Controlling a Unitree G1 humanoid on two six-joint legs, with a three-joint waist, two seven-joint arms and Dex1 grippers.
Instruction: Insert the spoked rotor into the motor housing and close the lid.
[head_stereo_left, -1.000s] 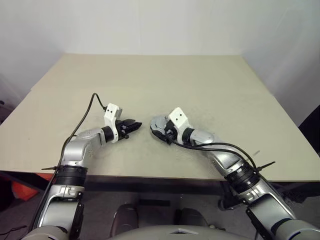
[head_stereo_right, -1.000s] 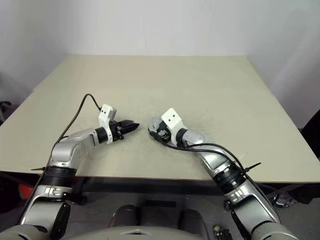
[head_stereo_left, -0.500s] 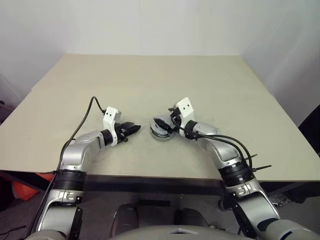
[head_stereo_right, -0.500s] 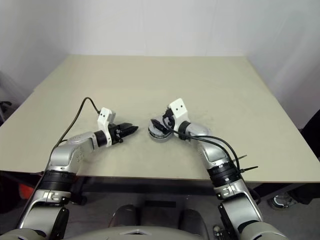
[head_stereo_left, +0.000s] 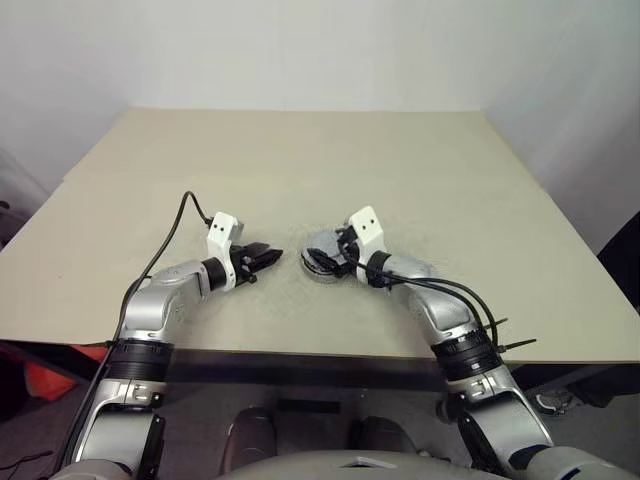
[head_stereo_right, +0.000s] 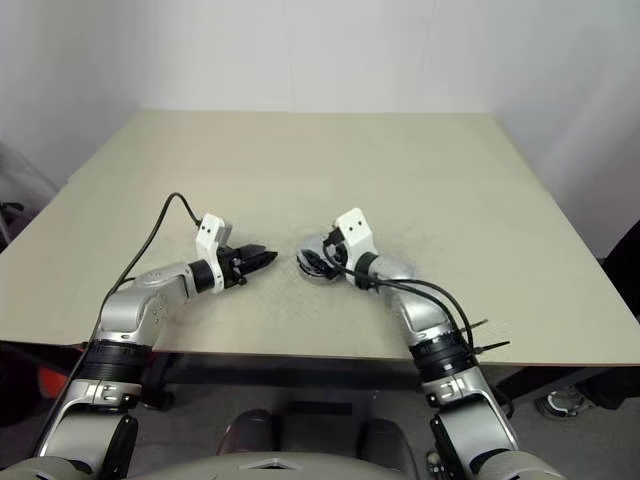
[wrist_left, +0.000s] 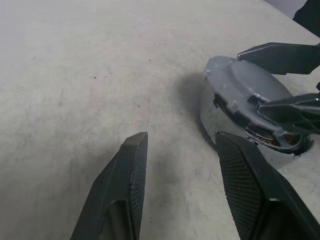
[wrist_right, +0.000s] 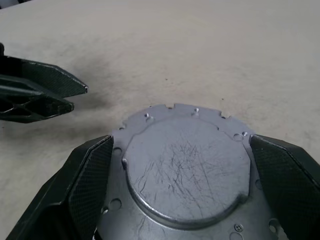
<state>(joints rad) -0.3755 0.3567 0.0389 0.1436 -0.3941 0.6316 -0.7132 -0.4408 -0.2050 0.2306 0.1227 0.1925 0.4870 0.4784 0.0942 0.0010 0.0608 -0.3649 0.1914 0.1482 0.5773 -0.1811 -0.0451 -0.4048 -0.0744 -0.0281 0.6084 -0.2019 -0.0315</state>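
Observation:
My right gripper (wrist_right: 180, 147) is shut on the lid (wrist_right: 185, 165), a grey disc with a notched edge, one finger on each side of its rim. The lid (wrist_left: 245, 87) is held tilted over the motor housing (wrist_left: 211, 119), a short silver cylinder on the table with a bit of copper winding showing under the lid's raised edge. To the left of the housing my left gripper (wrist_left: 181, 137) stands open with nothing between its fingers, pointing at the housing. The spoked rotor is hidden.
The beige table (head_stereo_left: 400, 150) stretches wide behind and to both sides of the housing (head_stereo_left: 322, 268). Its front edge runs close under both arms. A black cable (head_stereo_left: 170, 235) loops from the left wrist.
My right wrist has rolled and the arm has swung inward, with the lid staying in its fingers over the housing. The left arm has kept still.

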